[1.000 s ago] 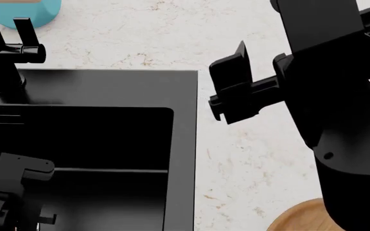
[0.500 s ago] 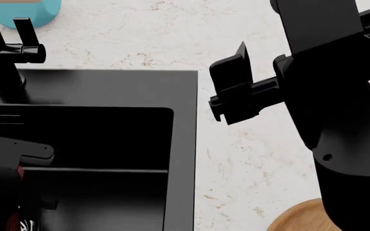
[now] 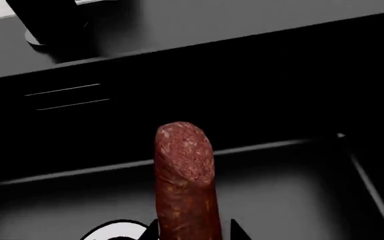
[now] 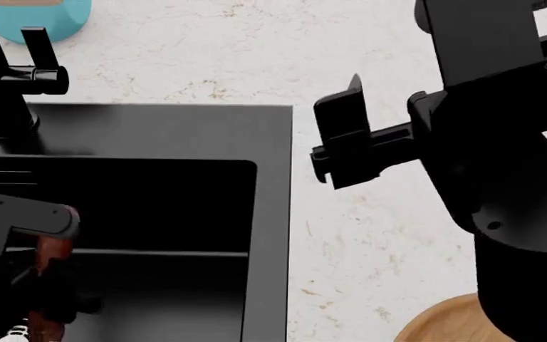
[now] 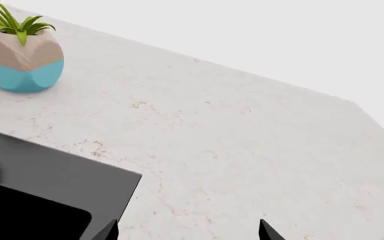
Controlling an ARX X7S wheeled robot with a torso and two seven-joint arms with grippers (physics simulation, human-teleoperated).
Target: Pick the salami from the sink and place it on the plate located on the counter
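Note:
The salami (image 3: 185,185), a dark reddish-brown stick, stands on end between the fingertips of my left gripper (image 3: 193,235), which is shut on it above the black sink floor (image 3: 292,190). In the head view the left gripper (image 4: 45,285) holds the salami (image 4: 53,255) inside the sink (image 4: 271,214) at the lower left. My right gripper (image 4: 350,142) hovers open and empty over the counter (image 4: 369,242), to the right of the sink. Its fingertips (image 5: 108,231) stand wide apart in the right wrist view. An edge of the wooden plate (image 4: 444,322) shows at the lower right.
The black faucet (image 4: 8,78) stands behind the sink at the left. A teal and tan plant pot (image 5: 22,55) sits on the counter at the back left. The silver drain (image 3: 112,232) lies on the sink floor below the salami. My right arm (image 4: 511,178) hides part of the plate.
My left gripper has closed on the salami and risen with it inside the sink. The right arm has shifted only slightly.

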